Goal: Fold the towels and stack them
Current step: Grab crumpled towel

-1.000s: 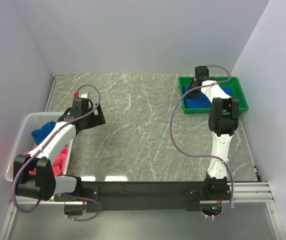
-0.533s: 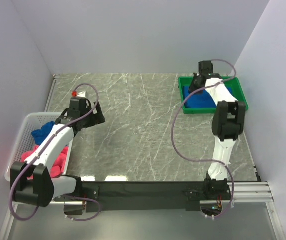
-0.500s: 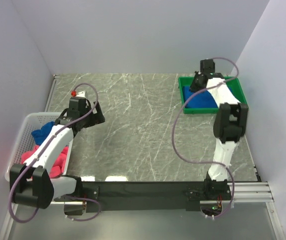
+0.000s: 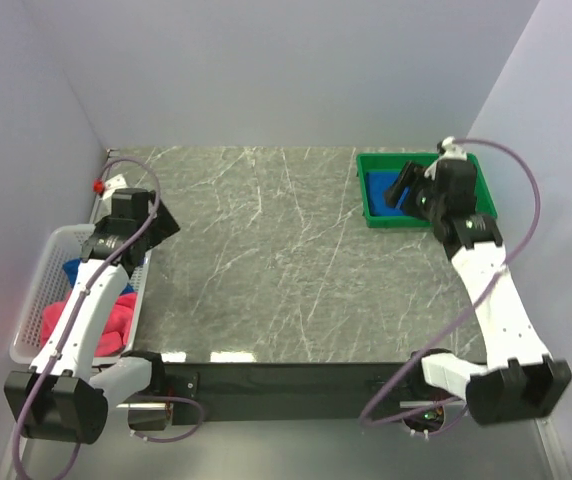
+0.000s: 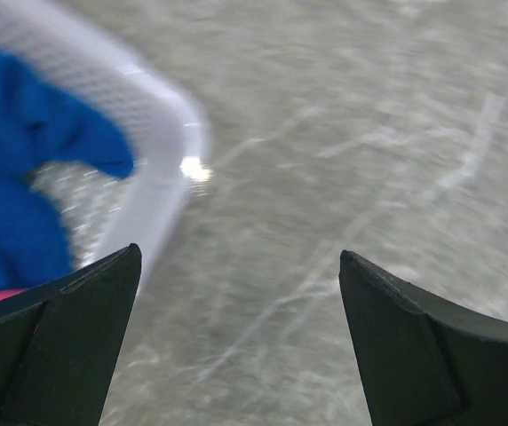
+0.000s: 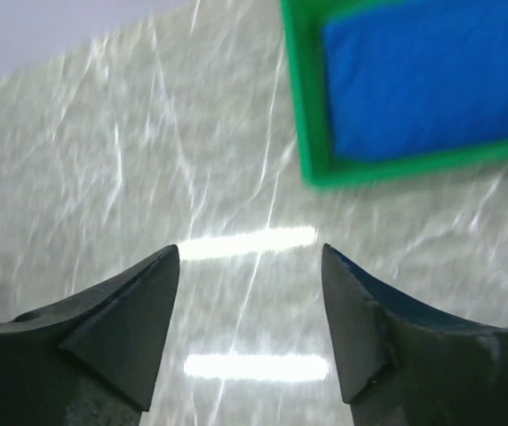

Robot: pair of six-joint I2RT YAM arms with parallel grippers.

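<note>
Right gripper (image 6: pixel 250 257) withdrew from blue towel (image 6: pixel 432 84) in green tray (image 6: pixel 300 106), jaws parted, empty.
Left wrist view alone confirmed left gripper (image 5: pixel 236 257) wide apart beside white basket (image 5: pixel 161 169).

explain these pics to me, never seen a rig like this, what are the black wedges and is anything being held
This is a robot: a white left arm and right arm bolted to the table. The wide picture looks down from above; the two close-ups come from cameras on each wrist, and the black wedges are the fingers of the left claw and right claw. Both are open and hold nothing. A flat blue towel lies in the green tray; a bunched blue towel and a pink towel sit in the white basket.
</note>
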